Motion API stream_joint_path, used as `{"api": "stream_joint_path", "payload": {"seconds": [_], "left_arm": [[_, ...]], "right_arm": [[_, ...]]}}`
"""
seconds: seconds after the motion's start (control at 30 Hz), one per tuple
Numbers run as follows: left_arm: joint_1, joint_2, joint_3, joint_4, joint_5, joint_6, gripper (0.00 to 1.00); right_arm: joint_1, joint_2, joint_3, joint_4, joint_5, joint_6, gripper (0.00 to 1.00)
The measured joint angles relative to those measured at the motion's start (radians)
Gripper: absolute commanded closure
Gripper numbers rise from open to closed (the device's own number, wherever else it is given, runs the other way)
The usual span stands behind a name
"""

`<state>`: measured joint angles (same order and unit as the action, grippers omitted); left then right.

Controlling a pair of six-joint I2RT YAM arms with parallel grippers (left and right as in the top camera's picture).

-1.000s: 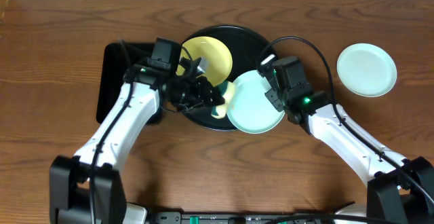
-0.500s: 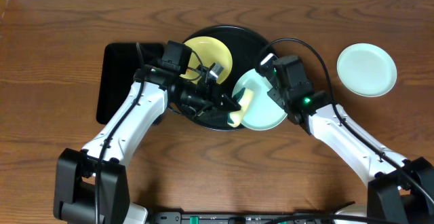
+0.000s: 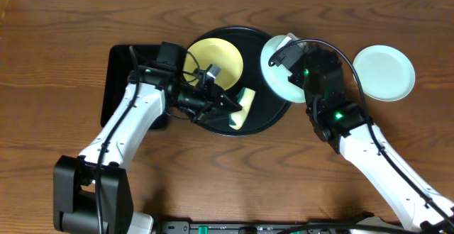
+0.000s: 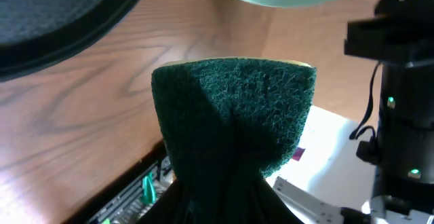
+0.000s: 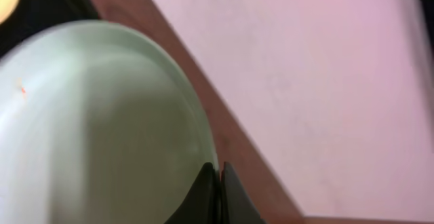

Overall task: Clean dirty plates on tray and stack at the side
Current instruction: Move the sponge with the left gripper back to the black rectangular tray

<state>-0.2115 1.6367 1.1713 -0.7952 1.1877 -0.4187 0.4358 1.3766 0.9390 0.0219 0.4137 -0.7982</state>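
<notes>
Left wrist view: your left gripper (image 4: 220, 203) has its fingers clamped on the sponge (image 4: 234, 115). The green scouring face is toward the lens, with a sliver of yellow at the top edge.

Right wrist view: your right gripper (image 5: 218, 183) is pinched tight on the rim of a mint plate (image 5: 102, 129). There is one tiny orange fleck (image 5: 22, 88) on the plate's face, near the left edge. The picture is blurred.

Overhead, working outward from your side:
- The sponge hangs over the near part of the round tray (image 3: 268, 113). It does not touch the tray.
- The held mint plate is tilted over the tray's far right rim, partly hidden by the right wrist.
- The yellow plate (image 3: 216, 60) lies flat in the far left part of the tray, beside the left arm.
- The rectangular tray (image 3: 120, 78) is left of the round one, on the table (image 3: 213, 177).
- The second mint plate (image 3: 384, 72) lies flat on the wood, to the right and apart from the tray.
</notes>
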Motion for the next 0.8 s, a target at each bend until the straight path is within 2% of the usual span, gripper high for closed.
{"api": "stream_joint_path", "payload": {"seconds": [0.17, 0.3, 0.5, 0.8], "left_arm": [[0.121, 0.000, 0.000, -0.011, -0.010, 0.021, 0.92], [0.264, 0.000, 0.000, -0.005, -0.101, 0.055, 0.92], [0.436, 0.000, 0.000, 0.040, -0.404, 0.134, 0.92], [0.457, 0.005, -0.032, 0.175, -0.739, 0.238, 0.92]], "right_arm": [[0.000, -0.003, 0.000, -0.002, 0.006, -0.061, 0.99], [0.017, -0.003, 0.000, -0.002, 0.008, -0.082, 0.99], [0.043, -0.003, 0.000, -0.002, 0.008, -0.089, 0.99], [0.043, -0.003, 0.000, -0.011, 0.014, -0.089, 0.99]]}}
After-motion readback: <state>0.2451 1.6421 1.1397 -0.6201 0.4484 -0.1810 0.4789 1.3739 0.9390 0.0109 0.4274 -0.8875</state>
